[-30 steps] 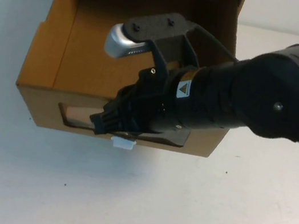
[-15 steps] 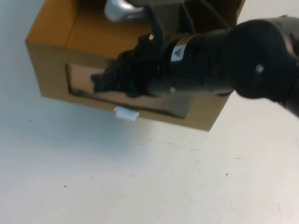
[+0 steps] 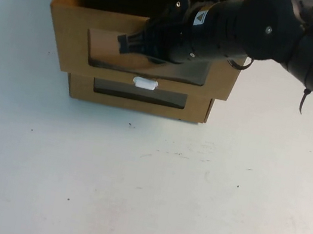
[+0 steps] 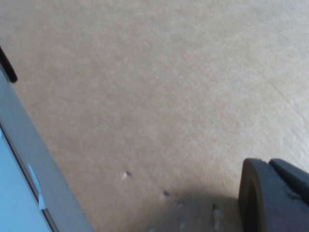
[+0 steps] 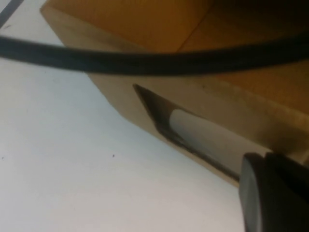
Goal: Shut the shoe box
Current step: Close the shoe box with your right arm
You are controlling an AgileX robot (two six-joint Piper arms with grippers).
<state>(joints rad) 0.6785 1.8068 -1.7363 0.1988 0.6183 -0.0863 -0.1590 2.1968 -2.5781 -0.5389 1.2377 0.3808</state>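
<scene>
**Drawer nearly home under the right arm's push**

Cardboard meets gripper at the shoe box: the right gripper sits against its windowed front, by the look of it to shove the drawer back. The box lies at the table's far edge, stacked on a matching box, white pull tab below its window. The right jaws are closed. The left gripper hangs near plain cardboard, jaw state unclear. A black cable crosses the right wrist view.

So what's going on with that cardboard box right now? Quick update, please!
Right tool against the shoe box front window, arm reaching across the drawer. Left tool close over brown cardboard. Drawer not yet flush with the lower box. Nothing seen blocking it.
</scene>
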